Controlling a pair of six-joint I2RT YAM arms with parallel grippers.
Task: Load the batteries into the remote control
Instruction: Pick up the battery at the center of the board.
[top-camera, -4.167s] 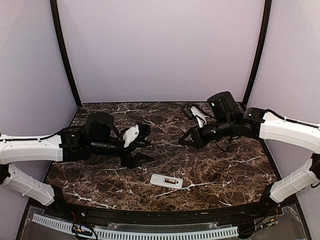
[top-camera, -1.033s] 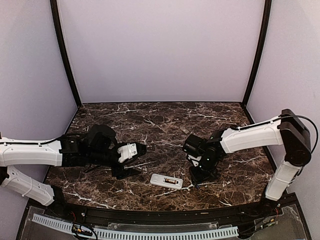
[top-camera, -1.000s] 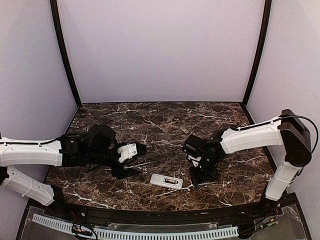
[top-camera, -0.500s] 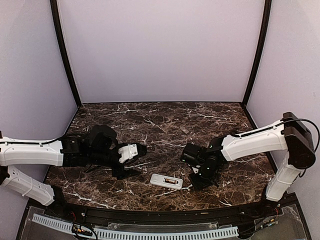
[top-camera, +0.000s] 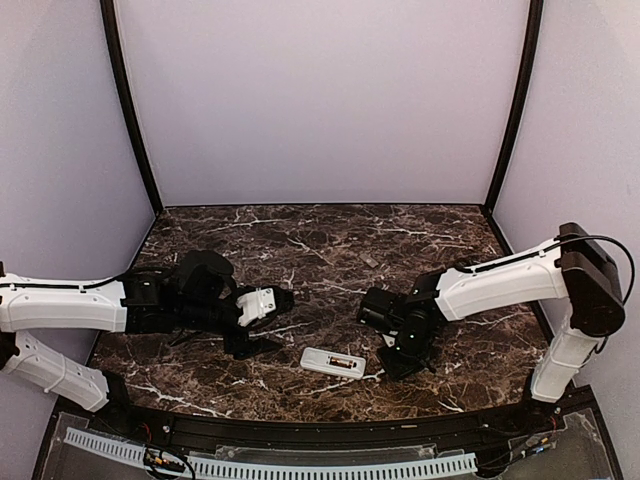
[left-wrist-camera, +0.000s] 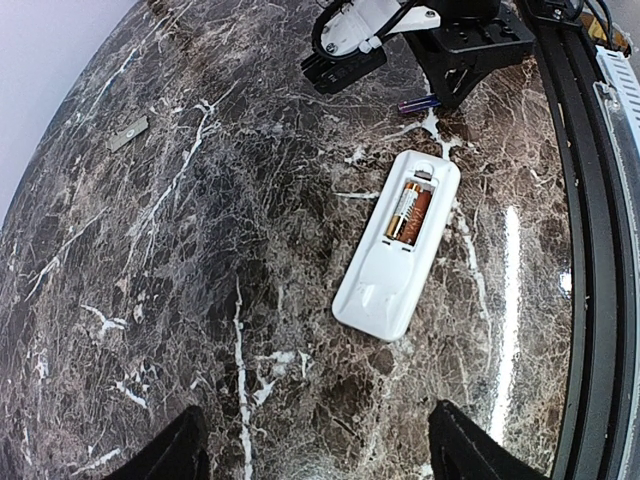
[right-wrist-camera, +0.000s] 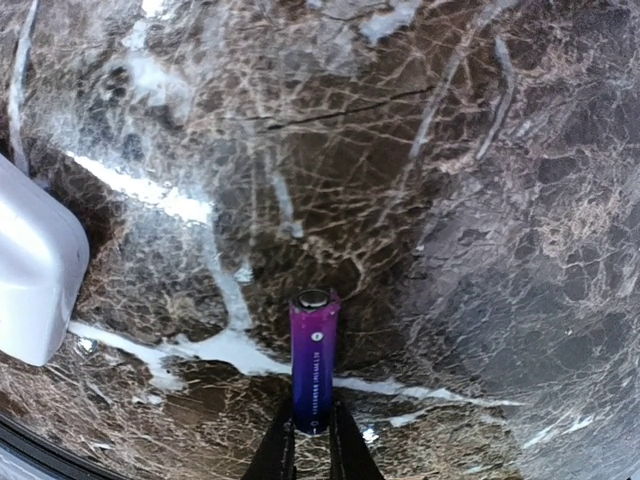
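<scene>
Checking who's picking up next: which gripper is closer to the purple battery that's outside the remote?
Right. The right gripper is closed on the purple battery at its end; the left gripper hangs open beyond the remote control.

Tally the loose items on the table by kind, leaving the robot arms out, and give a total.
Remote control: 1
Batteries: 2 (copper-coloured battery in the remote's bay, purple battery outside it)
Grey cover piece: 1
Total: 4
</scene>
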